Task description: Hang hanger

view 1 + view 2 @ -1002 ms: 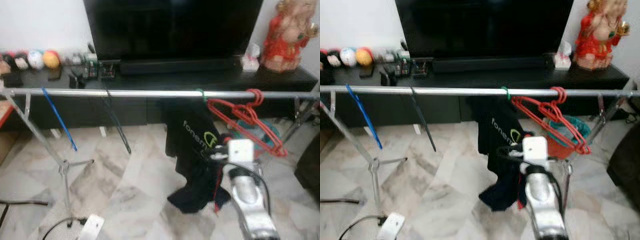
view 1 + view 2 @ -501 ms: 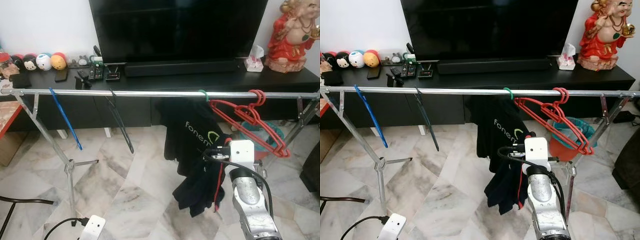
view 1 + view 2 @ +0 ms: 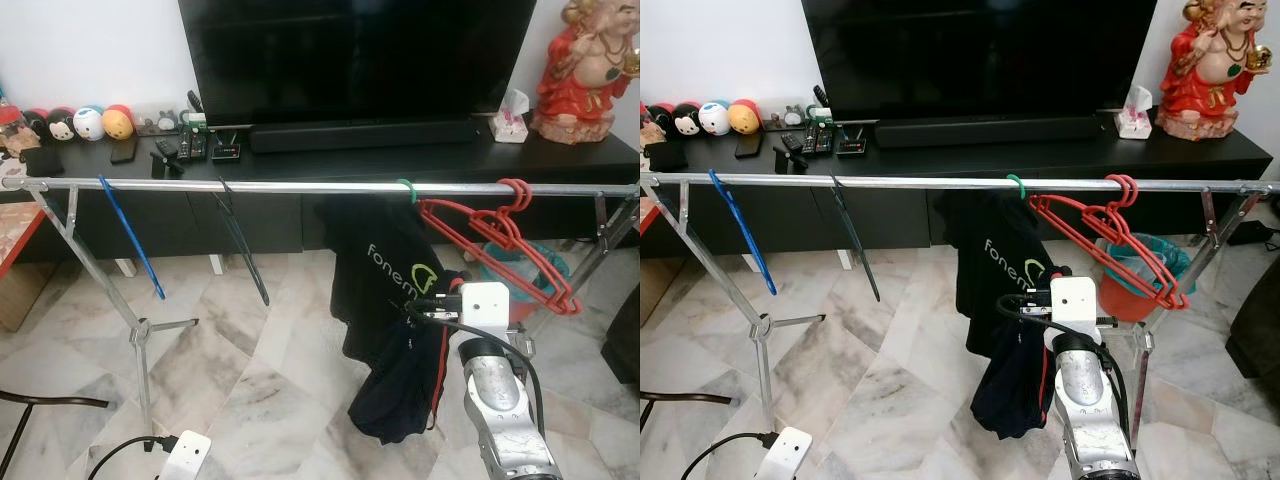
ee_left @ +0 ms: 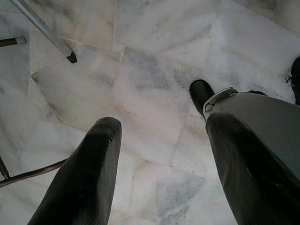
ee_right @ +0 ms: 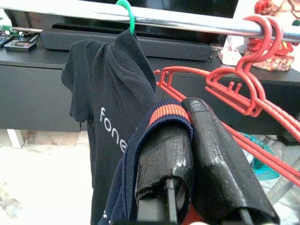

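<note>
My right gripper [image 5: 187, 154] has its jaws clenched on the collar of a navy garment [image 3: 405, 380], which droops below the metal rail [image 3: 300, 187]. On that rail a black shirt [image 3: 385, 275] hangs from a green hanger [image 5: 125, 14], red hangers [image 3: 500, 240] just beside it. My left gripper [image 4: 159, 159] hangs idle over the marble floor [image 4: 150, 70], jaws released.
</note>
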`<state>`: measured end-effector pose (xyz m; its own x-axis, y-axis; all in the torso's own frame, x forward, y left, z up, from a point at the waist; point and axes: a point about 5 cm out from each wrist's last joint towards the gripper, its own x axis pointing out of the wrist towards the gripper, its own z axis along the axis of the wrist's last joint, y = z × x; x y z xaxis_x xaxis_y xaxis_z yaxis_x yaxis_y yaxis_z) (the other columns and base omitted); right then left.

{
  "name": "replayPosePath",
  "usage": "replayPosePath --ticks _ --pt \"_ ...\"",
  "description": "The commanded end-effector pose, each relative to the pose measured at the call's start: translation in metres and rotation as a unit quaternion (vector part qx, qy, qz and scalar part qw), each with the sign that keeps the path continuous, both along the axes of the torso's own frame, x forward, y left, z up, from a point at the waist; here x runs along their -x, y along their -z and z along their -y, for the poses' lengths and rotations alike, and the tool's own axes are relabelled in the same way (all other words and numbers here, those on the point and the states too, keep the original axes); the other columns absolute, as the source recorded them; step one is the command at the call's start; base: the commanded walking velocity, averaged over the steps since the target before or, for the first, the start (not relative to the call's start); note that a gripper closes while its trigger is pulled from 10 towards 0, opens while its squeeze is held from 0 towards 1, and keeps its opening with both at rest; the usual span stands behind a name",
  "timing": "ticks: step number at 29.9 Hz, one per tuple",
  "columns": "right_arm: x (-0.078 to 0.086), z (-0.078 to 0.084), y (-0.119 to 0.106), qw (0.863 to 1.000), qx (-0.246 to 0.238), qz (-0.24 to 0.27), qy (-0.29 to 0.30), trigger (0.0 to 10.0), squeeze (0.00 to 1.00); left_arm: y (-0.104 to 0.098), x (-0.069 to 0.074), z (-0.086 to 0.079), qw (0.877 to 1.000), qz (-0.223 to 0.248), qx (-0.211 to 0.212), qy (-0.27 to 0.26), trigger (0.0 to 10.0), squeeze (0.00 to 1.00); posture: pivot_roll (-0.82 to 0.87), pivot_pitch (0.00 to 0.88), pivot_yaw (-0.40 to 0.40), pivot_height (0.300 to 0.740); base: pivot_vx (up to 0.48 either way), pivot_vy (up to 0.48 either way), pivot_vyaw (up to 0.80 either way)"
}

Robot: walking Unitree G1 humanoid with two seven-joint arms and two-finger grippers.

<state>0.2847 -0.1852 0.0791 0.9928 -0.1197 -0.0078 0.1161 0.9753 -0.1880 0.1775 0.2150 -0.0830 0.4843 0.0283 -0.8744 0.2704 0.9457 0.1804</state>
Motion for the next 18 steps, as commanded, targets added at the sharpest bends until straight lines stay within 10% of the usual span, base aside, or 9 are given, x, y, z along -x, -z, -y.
replayPosePath --ticks 1,18 --pt "0.0 0.001 -0.002 1.0 -0.009 0.011 0.003 10.0 0.0 0.001 0.003 -0.003 1.0 -0.007 -0.002 -0.007 10.0 0.0 -0.03 0.0 0.022 0.74 0.0 0.0 0.0" --pt "0.02 0.027 0.087 0.955 -0.136 -0.235 0.119 10.0 0.0 0.001 0.003 -0.003 1.0 -0.006 -0.001 -0.011 10.0 0.0 -0.05 0.0 0.024 0.74 0.0 0.0 0.0"
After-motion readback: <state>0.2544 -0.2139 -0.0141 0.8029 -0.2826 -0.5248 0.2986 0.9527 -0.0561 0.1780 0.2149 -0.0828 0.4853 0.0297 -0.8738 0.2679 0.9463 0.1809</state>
